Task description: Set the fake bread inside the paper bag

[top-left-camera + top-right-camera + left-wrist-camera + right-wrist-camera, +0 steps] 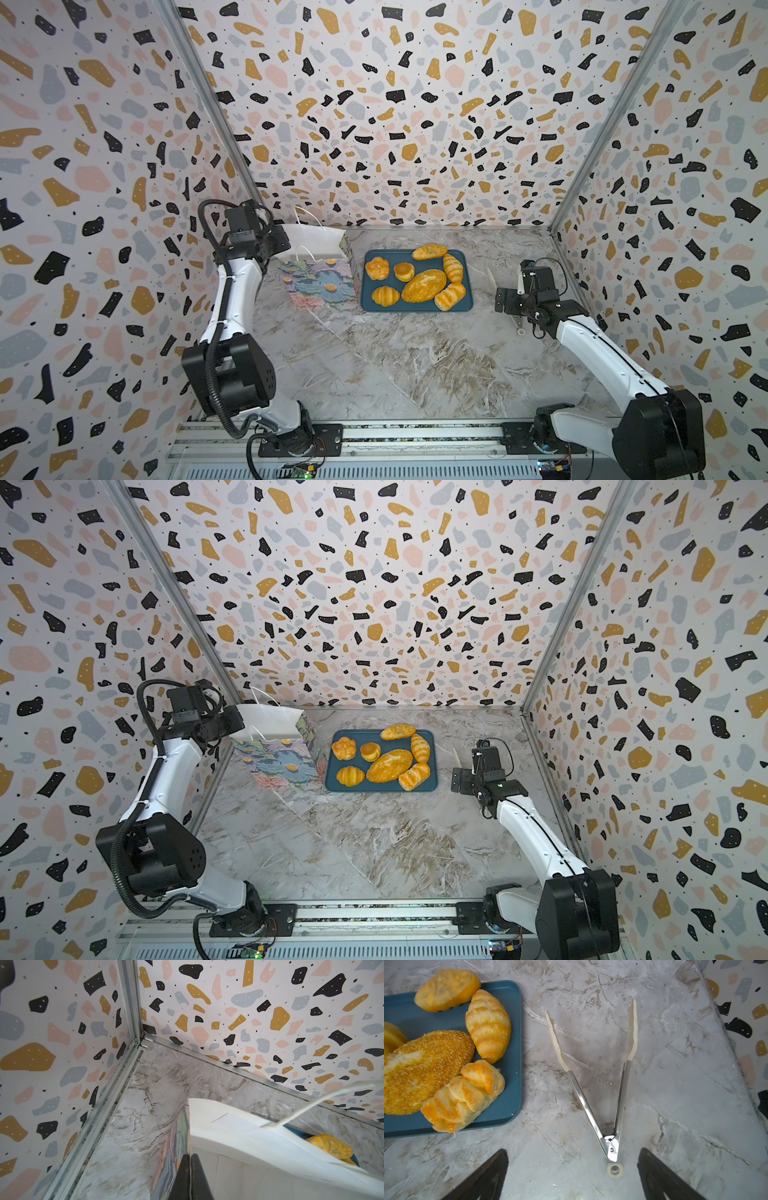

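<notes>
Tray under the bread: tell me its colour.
Plain dark blue; the tray shows best in the right wrist view.

We are looking into a robot test booth, like in a lab. A left arm [232,291] and a right arm [602,353] are bolted to a metal rail [415,434]. Speckled walls [415,104] in metal frames stand around a marble-look table [395,365].

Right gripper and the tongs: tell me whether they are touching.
Apart. The right wrist view shows the right gripper open, its fingers either side of the tongs, with bare marble table between.
</notes>
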Available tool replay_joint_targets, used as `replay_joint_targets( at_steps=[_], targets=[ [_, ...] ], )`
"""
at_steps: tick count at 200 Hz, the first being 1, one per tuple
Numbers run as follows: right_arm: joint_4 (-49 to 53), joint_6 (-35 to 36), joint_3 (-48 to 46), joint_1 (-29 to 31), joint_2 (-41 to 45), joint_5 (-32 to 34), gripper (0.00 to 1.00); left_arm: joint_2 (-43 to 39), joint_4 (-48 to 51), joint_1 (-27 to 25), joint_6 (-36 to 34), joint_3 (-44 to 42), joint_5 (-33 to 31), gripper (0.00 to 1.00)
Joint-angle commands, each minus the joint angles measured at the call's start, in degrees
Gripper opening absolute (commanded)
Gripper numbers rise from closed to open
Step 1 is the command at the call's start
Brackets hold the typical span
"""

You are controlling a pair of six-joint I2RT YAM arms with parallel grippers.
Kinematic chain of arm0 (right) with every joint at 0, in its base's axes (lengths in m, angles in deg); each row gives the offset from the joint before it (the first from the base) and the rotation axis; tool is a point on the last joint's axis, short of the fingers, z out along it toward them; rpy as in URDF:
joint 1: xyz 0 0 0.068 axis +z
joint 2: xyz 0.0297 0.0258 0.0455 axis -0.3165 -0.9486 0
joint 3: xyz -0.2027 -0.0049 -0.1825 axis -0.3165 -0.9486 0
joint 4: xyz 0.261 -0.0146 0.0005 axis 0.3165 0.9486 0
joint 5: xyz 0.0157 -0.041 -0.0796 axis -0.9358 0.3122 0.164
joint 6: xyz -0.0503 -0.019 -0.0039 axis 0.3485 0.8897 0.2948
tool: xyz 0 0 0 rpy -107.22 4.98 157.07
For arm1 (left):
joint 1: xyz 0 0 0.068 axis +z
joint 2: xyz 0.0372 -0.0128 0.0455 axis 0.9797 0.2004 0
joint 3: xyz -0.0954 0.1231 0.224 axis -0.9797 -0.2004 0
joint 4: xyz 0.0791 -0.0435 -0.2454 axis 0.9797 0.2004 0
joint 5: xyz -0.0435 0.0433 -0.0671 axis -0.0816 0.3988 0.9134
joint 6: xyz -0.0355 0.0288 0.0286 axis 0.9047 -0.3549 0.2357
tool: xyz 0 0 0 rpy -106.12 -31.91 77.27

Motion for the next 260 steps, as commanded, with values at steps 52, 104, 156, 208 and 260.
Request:
replay_joint_targets(
  at_steps=[52,104,156,208,260],
  targets=[
    [-0.8,0.7,-4.0,-4.1,2.1,4.0,0.99,-1.8,-1.0,0.3,0.1,-0.1,1.7,0.02],
    [-6.6,1.4,-6.8,-5.6,-1.2,1.9,0.99,-2.3,-1.2,0.6,1.1,-0.6,3.5,0.32],
    [-11.1,3.8,-4.5,-5.6,-10.1,0.7,0.99,-3.1,-1.3,1.1,0.9,-1.6,3.7,0.55],
    [-12.5,5.4,-1.7,-5.7,-17.0,3.6,0.99,-2.9,-1.6,1.5,0.9,-2.1,4.0,0.57],
    [-14.7,5.5,1.0,-5.8,-23.6,3.3,0.99,-3.5,-2.3,2.2,1.5,-3.0,4.8,0.57]
  ],
)
